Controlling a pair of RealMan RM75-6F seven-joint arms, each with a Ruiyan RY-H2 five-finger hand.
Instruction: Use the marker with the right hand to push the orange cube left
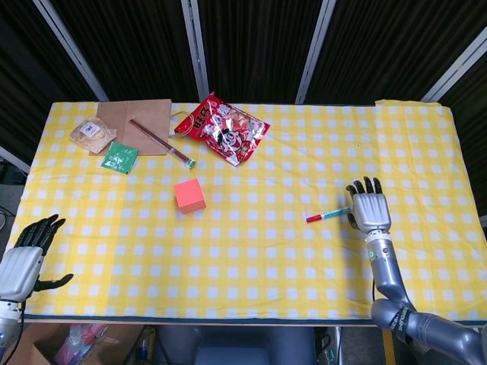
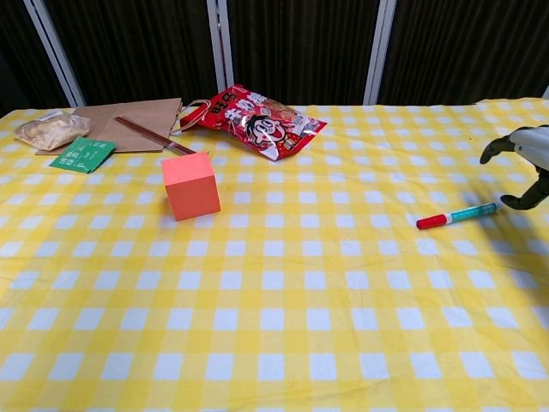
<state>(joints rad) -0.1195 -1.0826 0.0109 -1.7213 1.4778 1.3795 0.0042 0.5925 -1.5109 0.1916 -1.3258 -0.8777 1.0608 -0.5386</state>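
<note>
The orange cube (image 1: 189, 195) (image 2: 190, 185) stands on the yellow checked cloth, left of centre. Far to its right, the marker (image 1: 329, 214) (image 2: 456, 215) with its red cap and teal barrel lies flat on the cloth, cap pointing left. My right hand (image 1: 369, 207) (image 2: 527, 163) hovers just right of the marker's teal end. Its fingers are apart and hold nothing. At the near left corner, my left hand (image 1: 27, 255) hovers above the table with its fingers spread; the chest view does not show it.
A red snack bag (image 1: 223, 127) (image 2: 255, 120) lies at the back centre. A brown paper bag (image 1: 137, 122) with chopsticks (image 1: 160, 141) on it, a green packet (image 1: 119, 157) and a small snack packet (image 1: 93, 131) sit at the back left.
</note>
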